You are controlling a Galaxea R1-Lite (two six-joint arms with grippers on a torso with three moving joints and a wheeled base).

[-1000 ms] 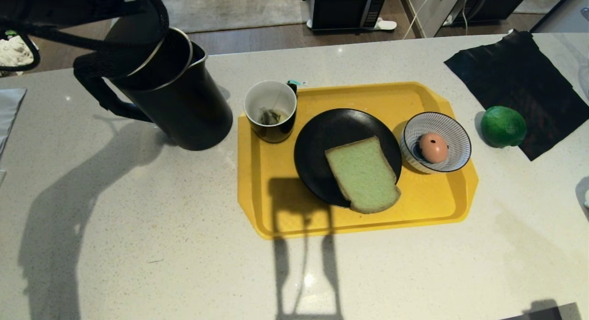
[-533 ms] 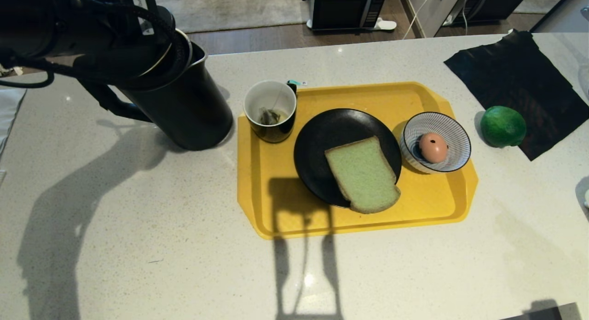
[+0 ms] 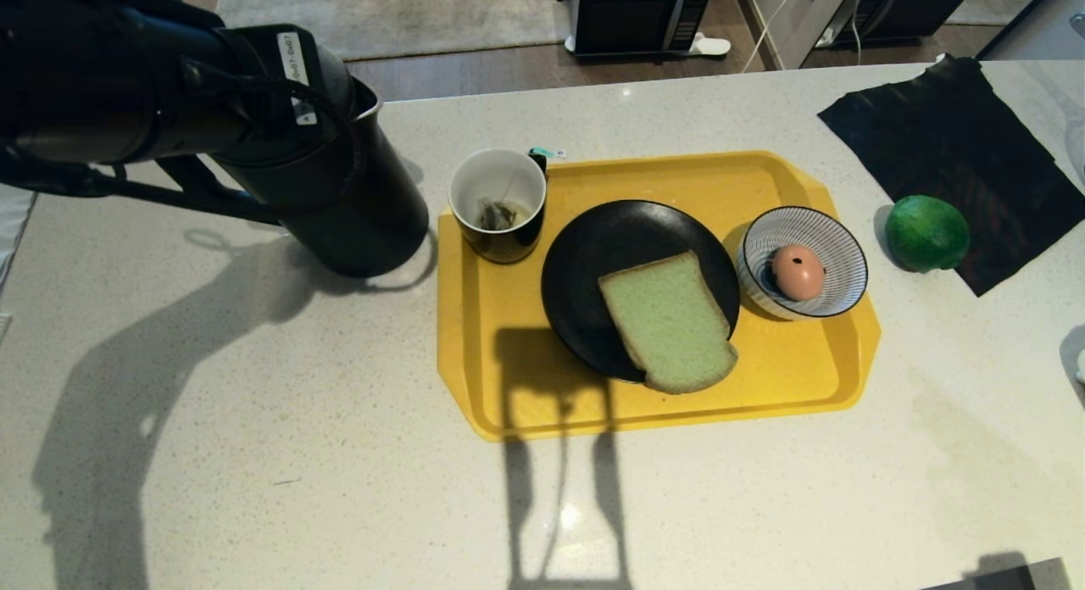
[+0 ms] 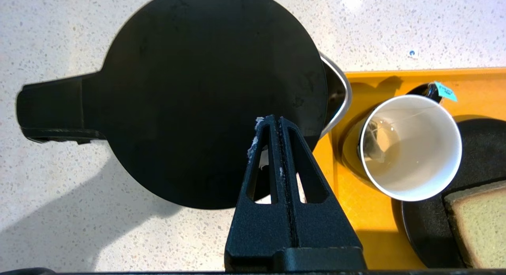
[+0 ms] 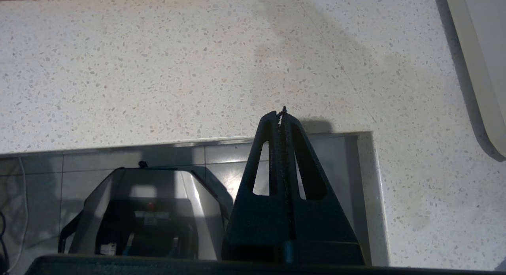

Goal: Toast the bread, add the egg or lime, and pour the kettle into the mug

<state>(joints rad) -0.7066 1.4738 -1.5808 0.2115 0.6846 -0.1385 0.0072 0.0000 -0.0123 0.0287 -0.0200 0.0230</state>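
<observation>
Your left arm (image 3: 153, 90) covers most of the kettle's (image 3: 364, 208) top and handle in the head view, and the picture's edge cuts the black cloth (image 3: 958, 149)

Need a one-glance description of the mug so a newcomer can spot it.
Start at the yellow tray in the middle of the counter. At its far left corner stands the mug, between the tall black kettle and the black plate. It is glossy black outside, white inside, holding a teabag.
</observation>
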